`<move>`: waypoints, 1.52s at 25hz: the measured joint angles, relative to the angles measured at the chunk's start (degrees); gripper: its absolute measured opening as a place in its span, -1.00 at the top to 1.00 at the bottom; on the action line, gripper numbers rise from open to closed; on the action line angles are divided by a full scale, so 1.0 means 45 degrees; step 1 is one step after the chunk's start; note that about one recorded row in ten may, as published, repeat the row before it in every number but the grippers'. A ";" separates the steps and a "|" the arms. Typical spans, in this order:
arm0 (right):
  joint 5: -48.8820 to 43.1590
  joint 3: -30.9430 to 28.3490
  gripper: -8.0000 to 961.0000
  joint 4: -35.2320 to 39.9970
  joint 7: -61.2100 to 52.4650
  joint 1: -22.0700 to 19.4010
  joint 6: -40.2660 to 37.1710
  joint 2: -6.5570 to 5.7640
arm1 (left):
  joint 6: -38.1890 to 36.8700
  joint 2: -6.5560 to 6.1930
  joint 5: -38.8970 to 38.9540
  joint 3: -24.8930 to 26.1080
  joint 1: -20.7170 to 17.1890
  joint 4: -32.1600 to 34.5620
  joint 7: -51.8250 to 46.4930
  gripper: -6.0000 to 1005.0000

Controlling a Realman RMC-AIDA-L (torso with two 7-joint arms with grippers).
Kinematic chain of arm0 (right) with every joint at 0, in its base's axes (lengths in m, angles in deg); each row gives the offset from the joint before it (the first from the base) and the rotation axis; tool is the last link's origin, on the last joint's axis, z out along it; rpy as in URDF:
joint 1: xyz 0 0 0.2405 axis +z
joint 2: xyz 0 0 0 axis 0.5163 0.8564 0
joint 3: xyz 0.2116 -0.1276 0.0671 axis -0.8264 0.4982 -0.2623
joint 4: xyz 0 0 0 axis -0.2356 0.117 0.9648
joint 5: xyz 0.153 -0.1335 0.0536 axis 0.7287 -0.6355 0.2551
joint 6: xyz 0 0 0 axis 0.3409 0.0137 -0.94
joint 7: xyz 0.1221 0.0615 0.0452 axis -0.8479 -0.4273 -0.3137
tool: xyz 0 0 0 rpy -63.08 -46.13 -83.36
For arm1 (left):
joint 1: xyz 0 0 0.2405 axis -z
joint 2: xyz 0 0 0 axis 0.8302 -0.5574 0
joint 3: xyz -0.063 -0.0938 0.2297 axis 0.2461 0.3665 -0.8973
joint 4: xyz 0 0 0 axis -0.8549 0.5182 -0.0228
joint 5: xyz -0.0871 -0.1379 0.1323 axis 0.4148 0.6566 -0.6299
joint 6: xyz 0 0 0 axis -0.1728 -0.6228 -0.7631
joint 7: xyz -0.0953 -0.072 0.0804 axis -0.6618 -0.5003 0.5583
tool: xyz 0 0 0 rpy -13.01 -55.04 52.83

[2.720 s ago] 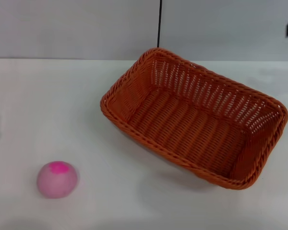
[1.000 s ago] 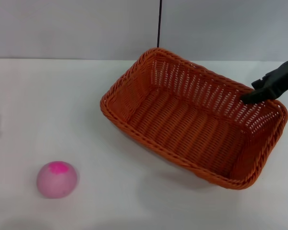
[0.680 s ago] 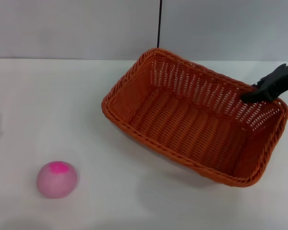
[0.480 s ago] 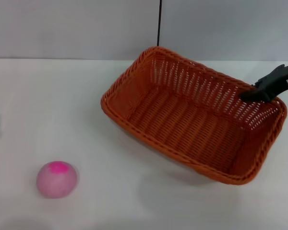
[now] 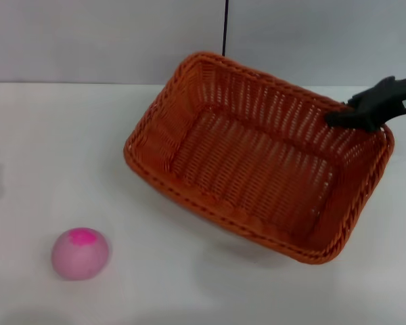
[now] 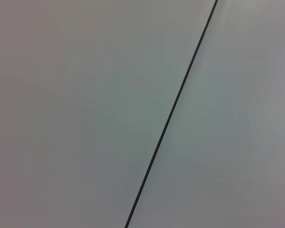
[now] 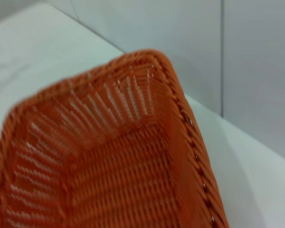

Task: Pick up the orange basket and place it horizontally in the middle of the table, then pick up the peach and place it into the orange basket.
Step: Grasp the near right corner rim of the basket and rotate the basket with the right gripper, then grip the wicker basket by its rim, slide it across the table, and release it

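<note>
The orange basket sits right of the table's centre, skewed on a diagonal, its far left corner clear of the wall. My right gripper comes in from the right edge and is shut on the basket's far right rim, with one black finger over the inner wall. The right wrist view looks along the basket from that rim. The peach, pale pink with a magenta patch, rests on the white table at the near left, well apart from the basket. My left gripper is out of view.
A grey wall with a black vertical seam rises behind the table's far edge; the left wrist view shows only that wall and the seam. Bare tabletop lies between the peach and the basket.
My right gripper came in from the right and took hold of the basket's far right rim. The basket has since shifted left and swung round with it. The peach has not moved.
</note>
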 joint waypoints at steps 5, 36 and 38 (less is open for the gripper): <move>0.1740 -0.0020 0.64 0.0829 0.0746 -0.0541 -0.0681 -0.0096 | 0.0021 0.0000 0.0000 -0.0096 -0.0010 0.0042 0.0000 0.12; 0.1587 -0.0162 0.62 -0.1222 0.2726 0.2368 -0.4976 -0.1332 | 0.0105 -0.0001 -0.0001 -0.0103 -0.0050 -0.0050 -0.0002 0.12; 0.1412 -0.0161 0.62 -0.1893 0.2967 0.2649 -0.4792 -0.1302 | 0.0104 -0.0002 -0.0001 -0.0104 -0.0053 -0.0066 -0.0003 0.12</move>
